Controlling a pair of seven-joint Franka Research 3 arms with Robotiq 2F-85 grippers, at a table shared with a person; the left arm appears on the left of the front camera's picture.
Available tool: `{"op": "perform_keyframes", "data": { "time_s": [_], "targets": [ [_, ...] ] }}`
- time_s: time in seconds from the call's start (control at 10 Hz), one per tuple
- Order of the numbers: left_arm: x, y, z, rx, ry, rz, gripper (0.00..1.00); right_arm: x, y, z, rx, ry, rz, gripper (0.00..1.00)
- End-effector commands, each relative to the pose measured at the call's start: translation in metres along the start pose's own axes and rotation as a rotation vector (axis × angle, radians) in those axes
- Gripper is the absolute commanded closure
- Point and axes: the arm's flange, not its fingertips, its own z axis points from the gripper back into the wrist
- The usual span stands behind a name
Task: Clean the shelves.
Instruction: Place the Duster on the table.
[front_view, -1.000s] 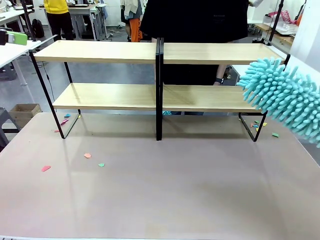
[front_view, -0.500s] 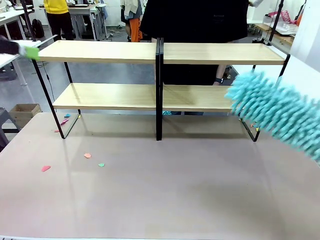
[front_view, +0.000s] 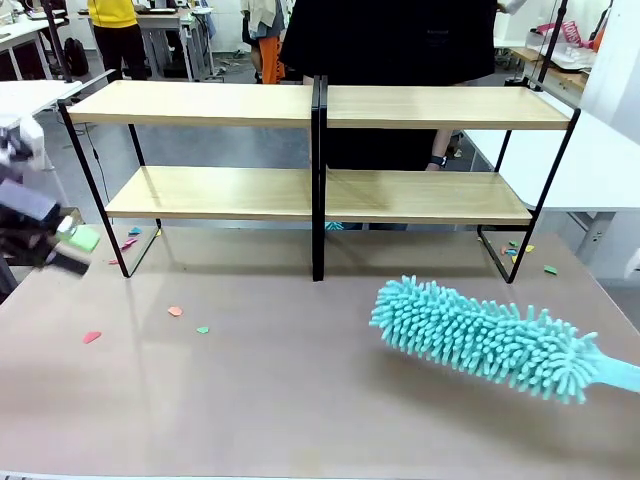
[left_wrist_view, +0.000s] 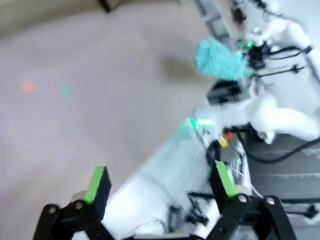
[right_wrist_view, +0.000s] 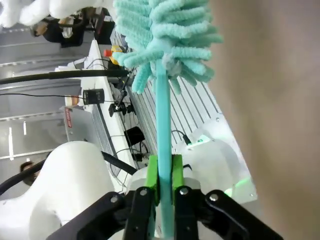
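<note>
Tabletop (front_view: 300, 400), pinkish-beige, carries the shelves (front_view: 315, 110) along its far edge. I see the teal duster (front_view: 480, 338) low over the tabletop, in front of the shelves' right section. My right gripper (right_wrist_view: 163, 172) is clamped on its handle. Left gripper (left_wrist_view: 160, 182), blurred, off the shelves' left end, fingers spread apart. Paper scraps (front_view: 175, 311) lie before the shelves.

One set of shelves (front_view: 320, 150) with two tiers stands on one desk (front_view: 300, 400). There is one teal duster (front_view: 480, 338). Several small paper scraps (front_view: 175, 311) lie scattered, too tiny to count exactly.
</note>
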Motion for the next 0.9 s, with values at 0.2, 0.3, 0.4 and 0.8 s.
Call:
{"op": "perform_keyframes", "data": {
  "time_s": [0.2, 0.3, 0.4, 0.8],
  "targets": [
    [-0.145, 0.046, -0.102, -0.317, -0.258, 0.365, 0.00, 0.041, -0.034, 0.012, 0.027, 0.067, -0.084, 0.88],
    [-0.161, 0.065, -0.106, -0.281, -0.333, 0.377, 0.00, 0.041, -0.037, 0.011, 0.028, 0.068, -0.096, 0.88],
    [-0.170, 0.081, -0.108, -0.191, -0.346, 0.387, 0.00, 0.041, -0.037, 0.011, 0.028, 0.068, -0.098, 0.88],
    [-0.021, 0.091, 0.006, -0.281, -0.205, 0.390, 0.00, 0.041, -0.043, 0.008, 0.064, 0.082, -0.136, 0.88]
  ]
}}
